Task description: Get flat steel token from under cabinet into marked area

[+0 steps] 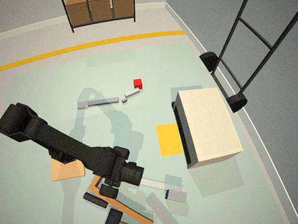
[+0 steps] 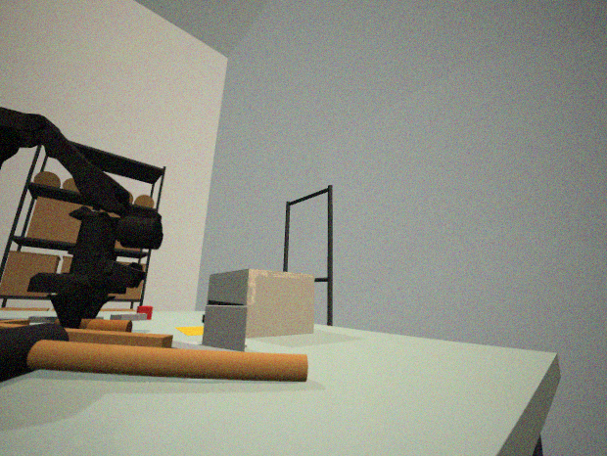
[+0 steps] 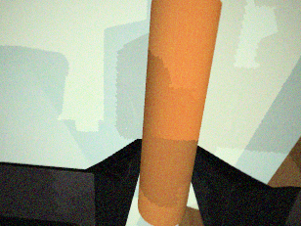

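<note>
My gripper (image 2: 69, 323) (image 3: 164, 147) is shut on the orange round handle (image 2: 108, 325) (image 3: 181, 72) of a tool, low over the table. The tool's pale shaft (image 1: 154, 183) runs right from under my wrist in the top view, and an upright grey end plate (image 1: 177, 195) (image 2: 224, 327) is at its far end, nearer the camera than the cabinet. The cream cabinet (image 1: 209, 125) (image 2: 279, 306) has a dark low opening along its front. The yellow marked area (image 1: 168, 139) (image 2: 189, 331) lies in front of it. No token shows in any view.
A red cube (image 1: 137, 82) (image 2: 144, 312), a short pale bar (image 1: 131, 92) and a long grey bar (image 1: 103, 101) lie farther back. A tan square (image 1: 68, 169) lies below the arm. An orange angled piece (image 1: 130, 210) and a grey flat bar (image 1: 161, 209) lie near my gripper.
</note>
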